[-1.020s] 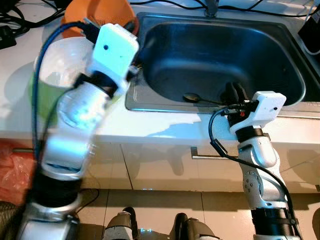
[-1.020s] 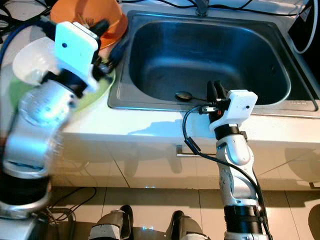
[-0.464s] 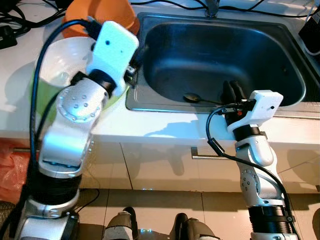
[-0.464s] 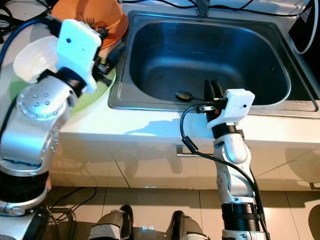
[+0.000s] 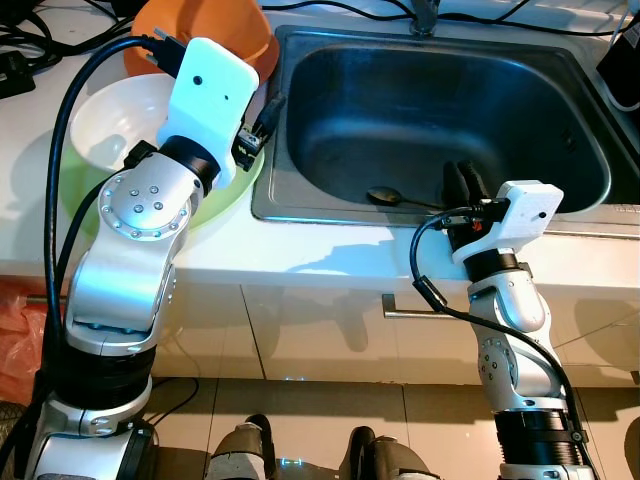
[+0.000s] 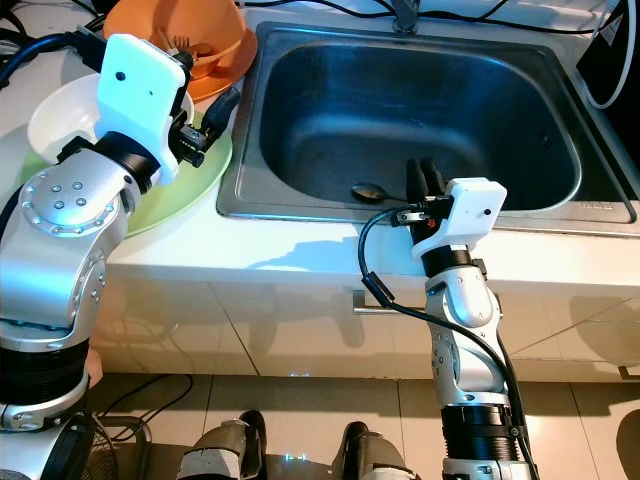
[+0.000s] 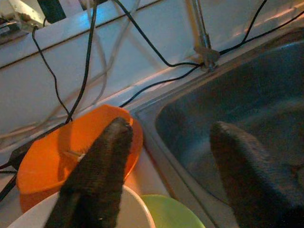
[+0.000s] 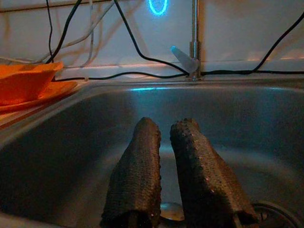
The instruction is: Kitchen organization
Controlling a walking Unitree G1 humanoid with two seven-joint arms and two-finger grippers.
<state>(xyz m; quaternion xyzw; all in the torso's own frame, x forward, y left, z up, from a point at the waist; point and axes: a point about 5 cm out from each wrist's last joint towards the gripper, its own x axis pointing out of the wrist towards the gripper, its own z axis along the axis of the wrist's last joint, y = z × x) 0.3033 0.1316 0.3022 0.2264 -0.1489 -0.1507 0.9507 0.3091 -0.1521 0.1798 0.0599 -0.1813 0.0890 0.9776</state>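
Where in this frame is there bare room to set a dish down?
The sink is mostly bare behind the spoon, which lies near its front wall by the right hand. The white counter strip in front of the sink is free. Left of the sink is crowded: white bowl, green plate and orange bowl, with the left hand above them.

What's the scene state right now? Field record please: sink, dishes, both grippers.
sink: steel basin, a spoon lies at its near side
dishes: orange bowl, white bowl, green plate, all on the counter left of the sink
left gripper: open, above the dishes by the sink's left rim
right gripper: fingers close together, empty, over the sink's near edge just right of the spoon
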